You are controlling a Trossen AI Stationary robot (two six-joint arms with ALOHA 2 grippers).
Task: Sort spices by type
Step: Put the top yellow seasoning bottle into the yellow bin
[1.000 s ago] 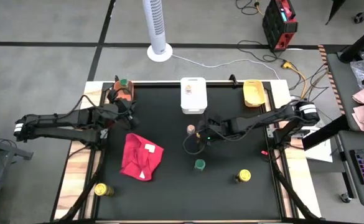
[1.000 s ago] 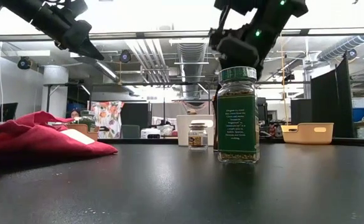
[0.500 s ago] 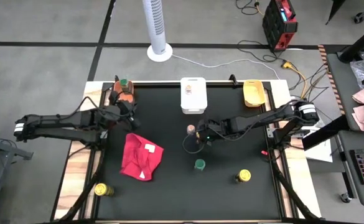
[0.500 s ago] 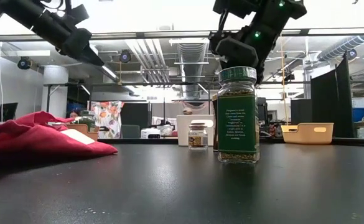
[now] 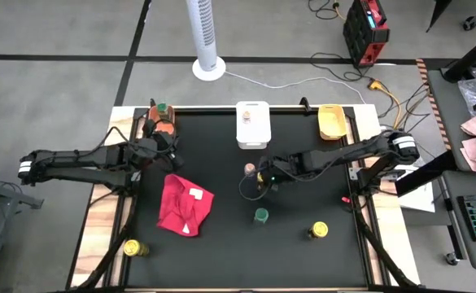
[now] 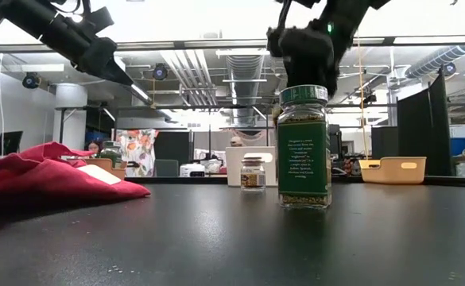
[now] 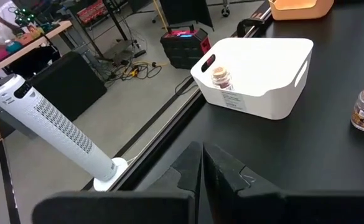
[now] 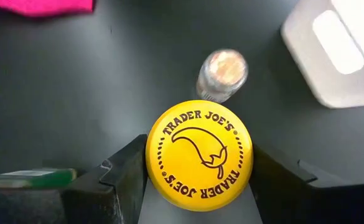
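Holding a small round spice jar with a yellow printed lid [image 8: 198, 155], the right hand [image 5: 264, 179] hangs above the middle of the black worktop [image 5: 303, 260], its two dark fingers [image 8: 116, 174] clamped on the jar's sides just beneath the lid. The jar appears light and rigid, probably glass with a smooth wall that could slip. A hold on the body just under the lid, as here, seems the safest.

Directly beyond it stands a small clear jar with a pale pink lid [image 8: 223, 74], upright on the worktop near the white rectangular plastic bin [image 5: 252, 124], which already holds one pink-lidded jar [image 7: 221, 77]. A taller green-lidded, green-labelled jar [image 6: 303, 147] stands nearer the front edge, and another yellow-lidded jar [image 5: 318, 231] lies well to its right. A further yellow-lidded jar [image 5: 132, 247] sits on the black surface near the front left corner.

A crumpled red cloth [image 5: 184, 204] lies left of centre. The orange bin [image 5: 161, 122] at the rear left holds a green-lidded jar [image 5: 162, 107]; the yellow bin [image 5: 331, 121] stands at the rear right.

The left hand [image 5: 169, 151] waits near the orange bin with fingers together, holding nothing.
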